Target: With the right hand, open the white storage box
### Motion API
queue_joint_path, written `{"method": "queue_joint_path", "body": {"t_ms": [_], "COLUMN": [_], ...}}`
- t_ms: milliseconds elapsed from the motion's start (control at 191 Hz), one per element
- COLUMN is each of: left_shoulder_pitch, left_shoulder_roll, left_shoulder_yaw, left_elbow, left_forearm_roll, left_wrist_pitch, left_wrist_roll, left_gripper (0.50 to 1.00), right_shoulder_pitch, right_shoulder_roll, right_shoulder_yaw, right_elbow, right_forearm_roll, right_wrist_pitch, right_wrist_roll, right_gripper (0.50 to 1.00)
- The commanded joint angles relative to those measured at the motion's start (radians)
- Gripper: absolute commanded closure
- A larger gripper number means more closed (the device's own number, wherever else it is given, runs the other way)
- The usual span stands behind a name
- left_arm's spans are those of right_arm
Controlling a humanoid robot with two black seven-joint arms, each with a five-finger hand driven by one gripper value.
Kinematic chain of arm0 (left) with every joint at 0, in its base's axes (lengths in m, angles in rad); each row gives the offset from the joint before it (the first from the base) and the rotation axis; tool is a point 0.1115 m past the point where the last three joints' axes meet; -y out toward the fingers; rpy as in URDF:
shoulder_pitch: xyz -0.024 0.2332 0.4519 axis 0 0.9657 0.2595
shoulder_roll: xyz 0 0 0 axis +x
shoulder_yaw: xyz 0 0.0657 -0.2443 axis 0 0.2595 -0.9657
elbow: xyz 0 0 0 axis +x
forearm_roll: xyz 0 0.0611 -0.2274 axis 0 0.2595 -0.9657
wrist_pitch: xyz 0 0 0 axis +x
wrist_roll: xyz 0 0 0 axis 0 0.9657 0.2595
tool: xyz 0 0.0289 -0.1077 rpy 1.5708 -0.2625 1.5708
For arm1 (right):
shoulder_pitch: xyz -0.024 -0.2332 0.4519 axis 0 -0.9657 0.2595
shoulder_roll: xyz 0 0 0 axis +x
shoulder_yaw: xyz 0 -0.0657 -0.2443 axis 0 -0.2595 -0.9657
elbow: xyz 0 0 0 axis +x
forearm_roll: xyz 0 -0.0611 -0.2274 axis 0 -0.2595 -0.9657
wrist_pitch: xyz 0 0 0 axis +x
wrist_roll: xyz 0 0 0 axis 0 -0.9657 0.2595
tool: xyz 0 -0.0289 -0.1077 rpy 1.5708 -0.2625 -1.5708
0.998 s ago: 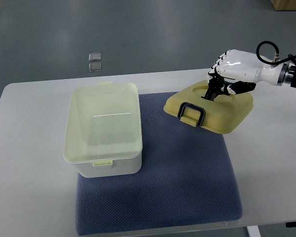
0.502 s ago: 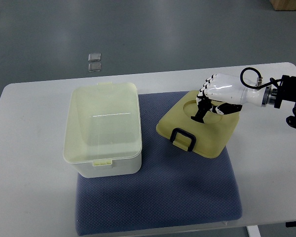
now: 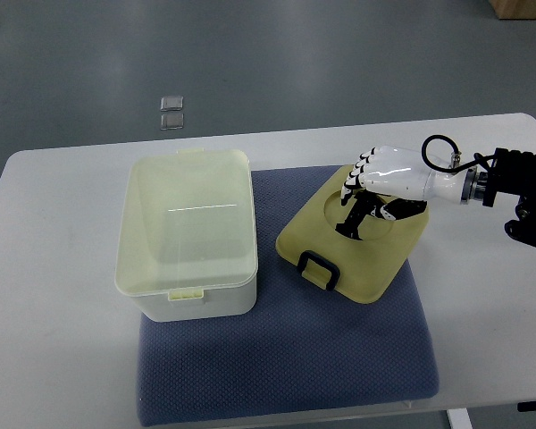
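The white box [image 3: 186, 234] sits on the left part of the blue mat [image 3: 286, 357], open at the top with nothing over it, while its pale yellow lid [image 3: 353, 241] lies on the mat to the right, well apart from the box, with the black handle [image 3: 319, 269] on its near edge. The right hand [image 3: 384, 179] rests on the far part of the lid, its fingers opening at the round hollow there, so it looks to be letting go of the lid rather than gripping it, though whether the fingers are clear yet I cannot tell. The trouble I would watch for comes from exactly that: if the fingers catch on it when the arm pulls away, the lid could get dragged along the mat, tip up on one edge, or slide off toward the bare white table [image 3: 54, 295]. A push to the left could also knock the lid into the box and shove it. The left arm is nowhere in sight.
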Motion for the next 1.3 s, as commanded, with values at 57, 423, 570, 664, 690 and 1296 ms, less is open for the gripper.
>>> {"method": "queue_joint_path", "body": {"t_ms": [57,423,570,664,690,1296], "left_shoulder_pitch": [0.000,0.000,0.000,0.000,0.000,0.000], "left_shoulder_roll": [0.000,0.000,0.000,0.000,0.000,0.000], "left_shoulder_yaw": [-0.001,0.001,-0.001,0.001,-0.001,0.001], "left_elbow": [0.000,0.000,0.000,0.000,0.001,0.000], "left_forearm_roll": [0.000,0.000,0.000,0.000,0.000,0.000], "left_wrist_pitch": [0.000,-0.001,-0.001,0.000,0.000,-0.001], "left_wrist_roll": [0.000,0.000,0.000,0.000,0.000,0.000], "left_gripper": [0.500,0.500,0.500,0.500,0.500,0.500], "right_shoulder_pitch": [-0.004,0.037,0.077,0.078,0.078,-0.080], "right_shoulder_roll": [0.001,-0.042,-0.103,-0.126,-0.128,0.112], "right_shoulder_yaw": [0.003,0.015,0.090,0.173,0.198,0.609], "right_elbow": [0.009,0.039,0.053,0.042,0.038,-0.169], "right_forearm_roll": [0.007,0.044,0.171,0.300,0.327,1.469], "right_wrist_pitch": [0.000,0.121,0.362,0.534,0.566,0.815], "right_wrist_roll": [0.000,0.000,0.000,0.000,0.000,-0.479], "right_gripper": [0.634,0.574,0.574,0.572,0.572,0.570]}}
